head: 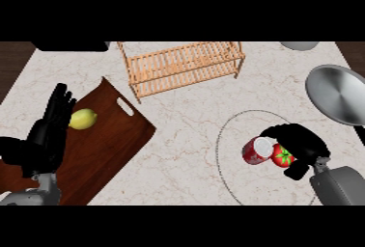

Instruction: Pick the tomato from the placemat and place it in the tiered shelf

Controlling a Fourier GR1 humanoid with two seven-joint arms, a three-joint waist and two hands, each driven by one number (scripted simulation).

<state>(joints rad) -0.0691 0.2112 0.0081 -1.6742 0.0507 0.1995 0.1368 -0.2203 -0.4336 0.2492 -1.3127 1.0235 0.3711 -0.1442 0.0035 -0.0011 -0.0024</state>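
A red tomato (pixel 282 156) with a green stem lies on the round pale placemat (pixel 231 159) at the right. My right hand (pixel 303 144) arches over it, fingers curled around its far and right sides. A red can (pixel 256 150) with a white top lies just left of the tomato, touching it. The wooden tiered shelf (pixel 182 65) stands at the back centre. My left hand (pixel 50 130) rests open at the left edge, fingers pointing up, over the dark cutting board (pixel 107 140).
A yellow lemon (pixel 83 118) sits on the cutting board beside the left hand. A steel pan (pixel 340 94) is at the right edge, and a grey bowl (pixel 299 46) at the back right. A dark object (pixel 71 46) lies at the back left.
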